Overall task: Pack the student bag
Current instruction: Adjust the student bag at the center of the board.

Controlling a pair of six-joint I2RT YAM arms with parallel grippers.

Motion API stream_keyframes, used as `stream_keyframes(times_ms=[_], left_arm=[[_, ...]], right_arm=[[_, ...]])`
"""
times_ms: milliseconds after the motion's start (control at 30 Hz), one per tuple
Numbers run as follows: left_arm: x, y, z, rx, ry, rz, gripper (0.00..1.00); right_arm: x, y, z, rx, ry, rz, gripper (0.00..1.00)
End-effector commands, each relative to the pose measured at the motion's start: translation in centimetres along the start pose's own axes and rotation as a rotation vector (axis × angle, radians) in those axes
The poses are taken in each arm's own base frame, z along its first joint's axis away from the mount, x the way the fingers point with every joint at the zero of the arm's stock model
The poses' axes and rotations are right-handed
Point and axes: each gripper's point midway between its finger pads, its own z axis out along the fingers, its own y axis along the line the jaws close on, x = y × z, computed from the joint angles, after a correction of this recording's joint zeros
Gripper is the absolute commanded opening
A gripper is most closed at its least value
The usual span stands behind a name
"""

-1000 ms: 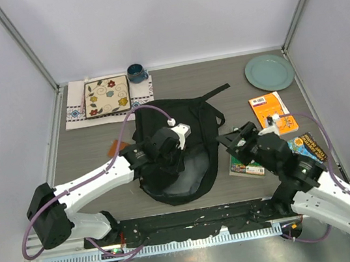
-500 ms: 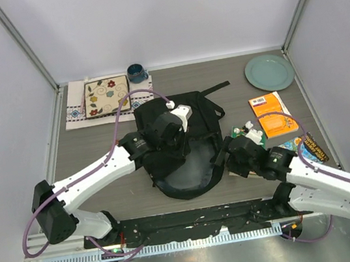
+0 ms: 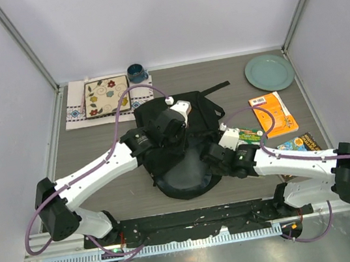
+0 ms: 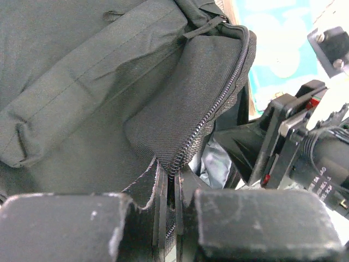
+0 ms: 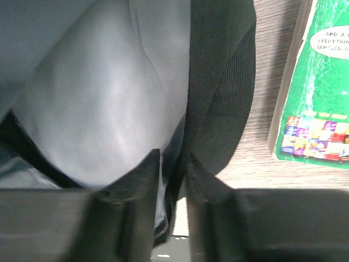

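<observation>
Far left corner of the grey wood-grain table [image 3: 99, 155]: a white embroidered cloth [image 3: 74, 110] is lying flat with a square floral-patterned plate [image 3: 106, 96] on it, and a dark blue mug [image 3: 136, 73] is standing just beside. Far right: a round pale-teal plate [image 3: 269, 71] is sitting with nothing on it. Nearer on the right, an orange paperback [image 3: 271, 114], a green-covered book [image 3: 253, 135] and a dark book with yellow lettering [image 3: 303, 143] are lying close together; the right arm is crossing over the last of these and hiding part of it. The student bag [image 3: 181, 107], a large black soft fabric backpack, is lying at the table's centre between the two arms, straps trailing toward the far side, its mouth turned toward the near edge of the table. Both arms are covering much of it from above. The left gripper [image 4: 170, 202] is pressing its fingers together on the bag's zip edge [image 4: 218, 103], holding that flap up. The right gripper [image 5: 173, 169] is closing on the black rim of the opening on the side facing the green-covered book. Pale grey lining [image 5: 109, 109] is showing inside the gap; whether anything is lying in the bag cannot be told.
</observation>
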Motion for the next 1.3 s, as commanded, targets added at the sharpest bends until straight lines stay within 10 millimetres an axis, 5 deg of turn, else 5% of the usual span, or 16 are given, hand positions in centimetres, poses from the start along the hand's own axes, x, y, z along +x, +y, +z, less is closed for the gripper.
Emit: stream_keyframes(times_ms=[0, 133, 500, 933, 1067, 1167, 1267], left_arm=[[-3.5, -0.2, -1.0, -0.010, -0.110, -0.006, 0.00], [-3.4, 0.1, -0.8, -0.020, -0.100, 0.001, 0.00], [-3.0, 1.7, -0.7, -0.077, -0.102, 0.008, 0.00], [-3.8, 4.9, -2.6, -0.249, -0.148, -0.048, 0.00], [-3.0, 6.6, -2.6, -0.345, -0.128, -0.043, 0.00], [-2.2, 6.5, -2.2, -0.329, -0.100, -0.031, 0.00], [-1.0, 5.8, -1.9, -0.269, -0.061, -0.021, 0.07]], right_arm=[[-0.8, -0.4, -0.6, 0.027, -0.082, -0.004, 0.22], [0.1, -1.4, -1.4, 0.078, -0.080, -0.056, 0.01], [-1.3, -3.6, -5.3, 0.301, -0.148, -0.272, 0.00], [-5.0, 2.8, -1.7, 0.083, -0.225, -0.246, 0.00], [-3.7, 4.5, -0.2, 0.005, -0.131, -0.247, 0.01], [-2.3, 4.6, -0.5, -0.050, -0.074, -0.221, 0.11], [-1.6, 1.3, -1.1, -0.036, -0.076, -0.150, 0.63]])
